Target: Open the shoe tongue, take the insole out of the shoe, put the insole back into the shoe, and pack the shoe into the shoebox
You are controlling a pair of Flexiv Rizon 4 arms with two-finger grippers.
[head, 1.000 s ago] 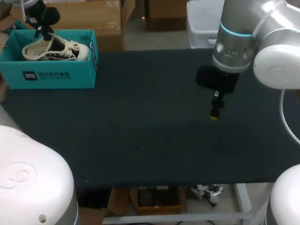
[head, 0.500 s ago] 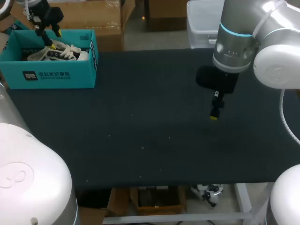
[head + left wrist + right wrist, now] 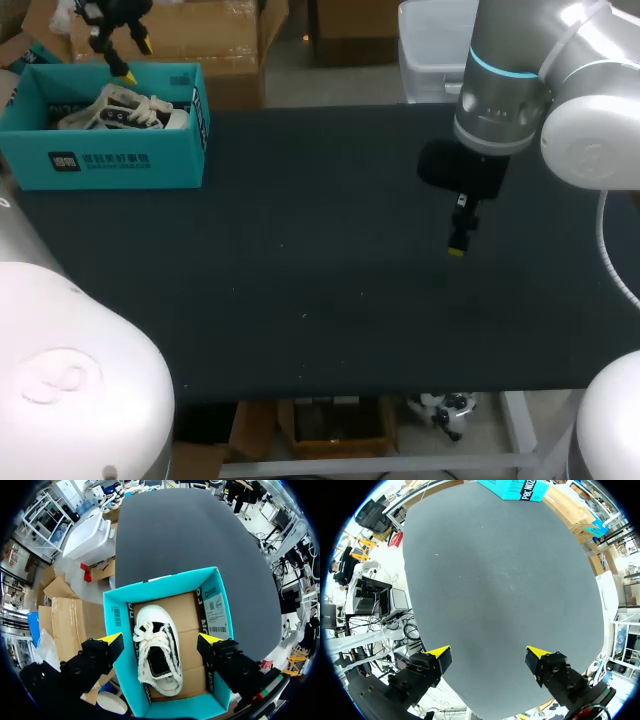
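Now the left tool (image 3: 160, 639) hangs above the teal cardboard shoebox (image 3: 165, 582), its yellow-tipped fingers spread wide and gripping nothing. The white lace-up shoe (image 3: 157, 655) lies inside the box directly beneath it. That box sits at the far left corner of the dark worktop (image 3: 320, 280), and well apart from it the right tool (image 3: 488, 653) hovers over the worktop's right half, fingers wide apart and empty too.

Only non-task item: the counter (image 3: 320, 300). Dark matte top, near-black from the head cam, grey from both wrist cams. A few tiny pale specks (image 3: 305, 315) sit on it, scattered mostly toward the front-middle.
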